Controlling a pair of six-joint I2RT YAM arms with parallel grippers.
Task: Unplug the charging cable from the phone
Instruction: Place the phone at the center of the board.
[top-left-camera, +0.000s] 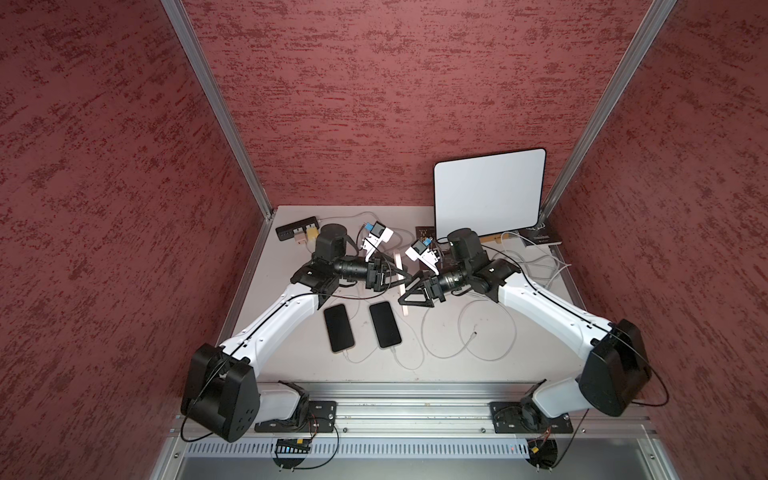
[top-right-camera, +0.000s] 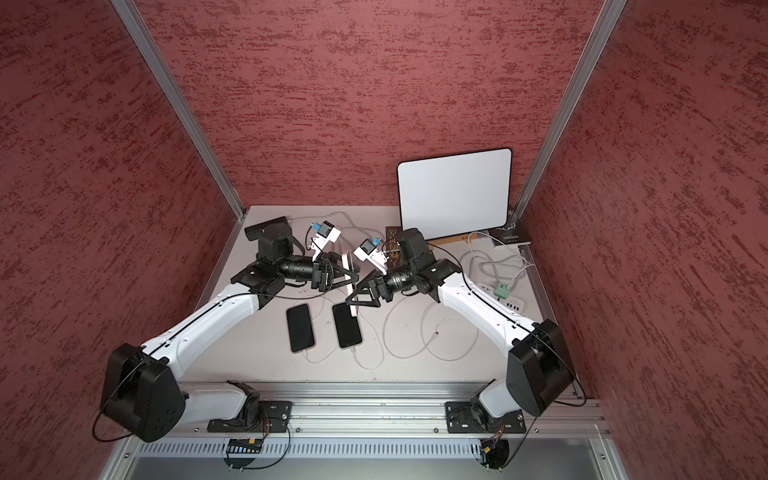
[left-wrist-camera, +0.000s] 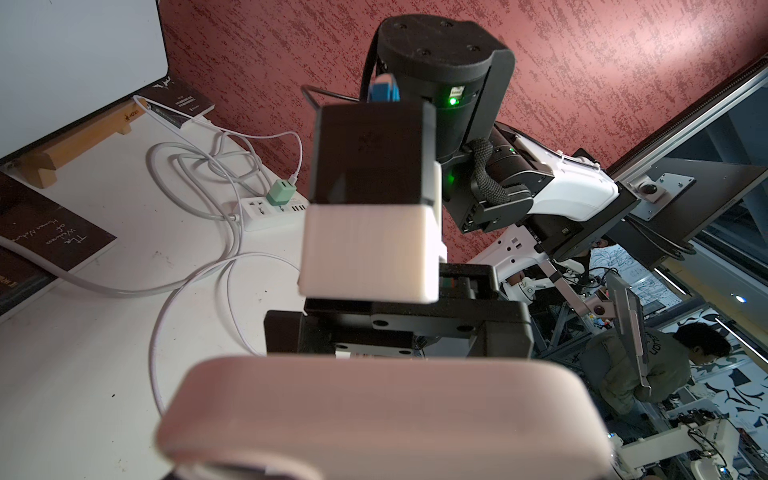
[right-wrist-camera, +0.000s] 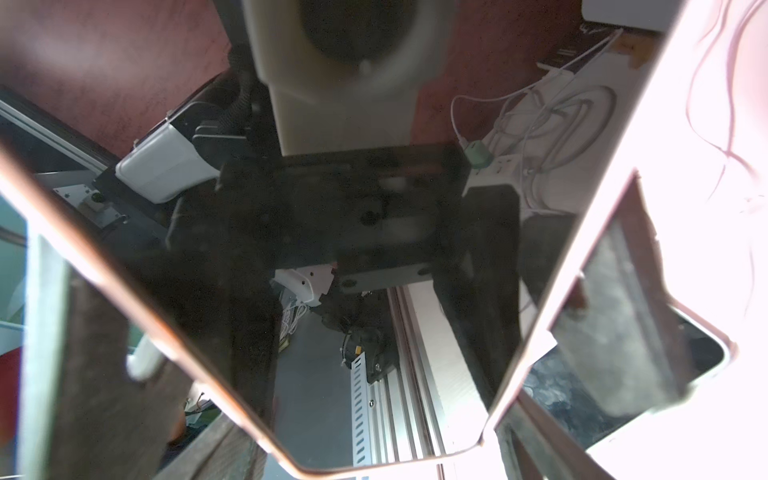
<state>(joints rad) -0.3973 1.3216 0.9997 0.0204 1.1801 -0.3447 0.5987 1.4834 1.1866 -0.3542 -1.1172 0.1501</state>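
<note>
Pink phone (left-wrist-camera: 382, 415) blurry, cropped, wrist cam.

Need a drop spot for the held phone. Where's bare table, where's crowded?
Bare: front strip of the table between rail and loose cable loops; also front left, beside the left flat phone. Crowded: centre around the right flat phone; right edge, power strip; back, hub and board.
</note>
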